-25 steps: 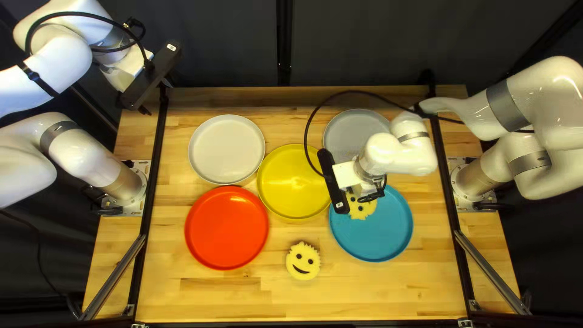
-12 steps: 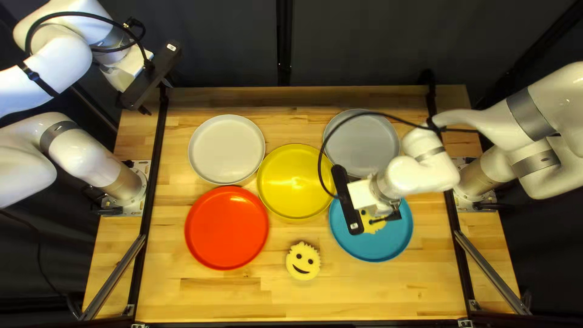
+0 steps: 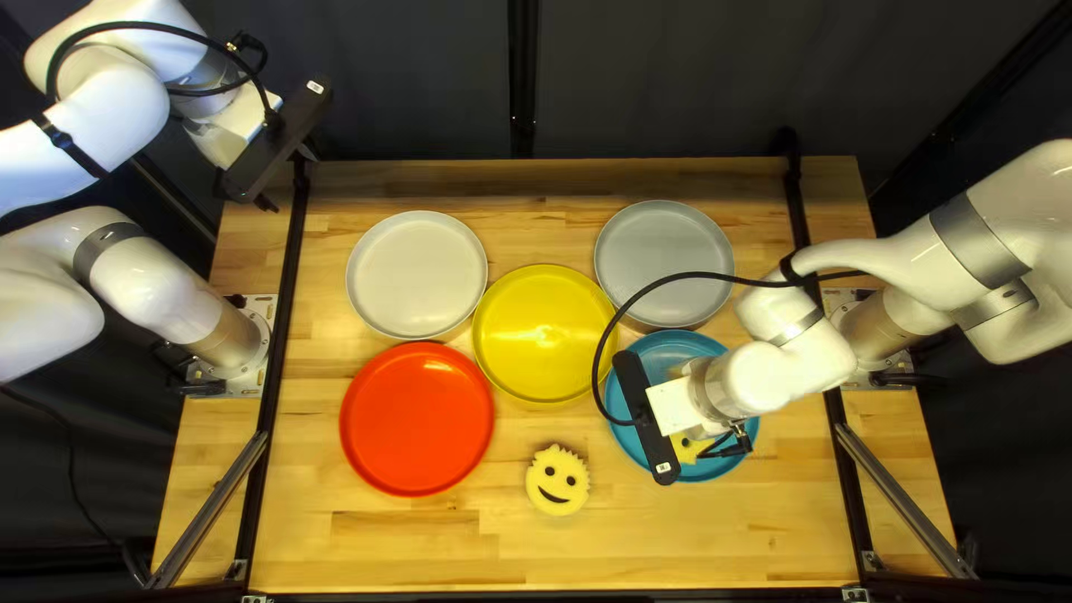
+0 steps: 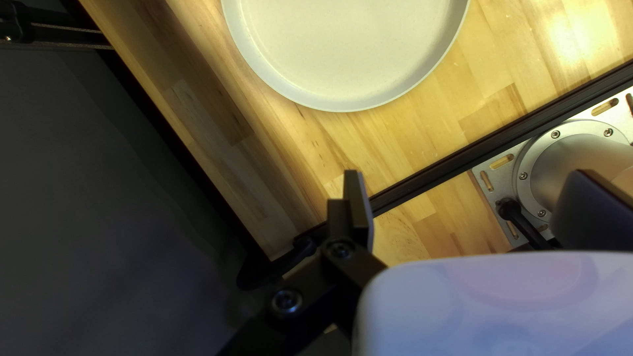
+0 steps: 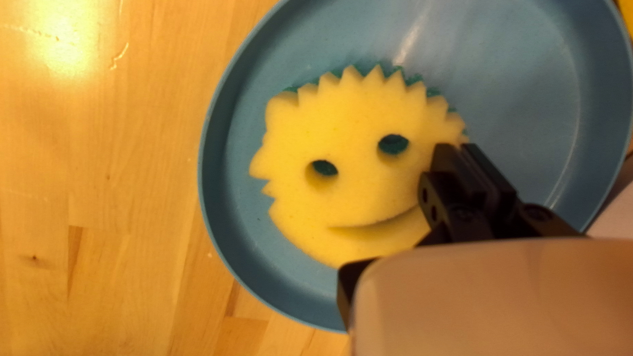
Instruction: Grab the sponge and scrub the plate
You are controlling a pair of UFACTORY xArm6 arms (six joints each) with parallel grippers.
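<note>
In the top left view my right gripper (image 3: pixel 675 407) is over the blue plate (image 3: pixel 672 347), its fingertips hidden. Part of a yellow sponge (image 3: pixel 688 449) shows beneath it. From the right wrist, the smiling sponge (image 5: pixel 349 138) lies face up on the blue plate (image 5: pixel 527 92), with my right gripper (image 5: pixel 404 212) shut on its mouth side; the pale mount partly hides one finger. My left gripper (image 3: pixel 276 136) hangs beyond the table's far left corner. Its own wrist view shows the left gripper (image 4: pixel 469 181) open, nothing between its fingers.
A second smiling sponge (image 3: pixel 557 480) lies on the table near the front. Red (image 3: pixel 417 419), yellow (image 3: pixel 544 333), white (image 3: pixel 417 275) and grey (image 3: pixel 663 262) plates lie around the middle. A black cable (image 3: pixel 672 277) loops above the grey and blue plates.
My right gripper and the sponge under it have moved across the blue plate, toward the table's near edge and slightly right. My left arm stays where it was.
</note>
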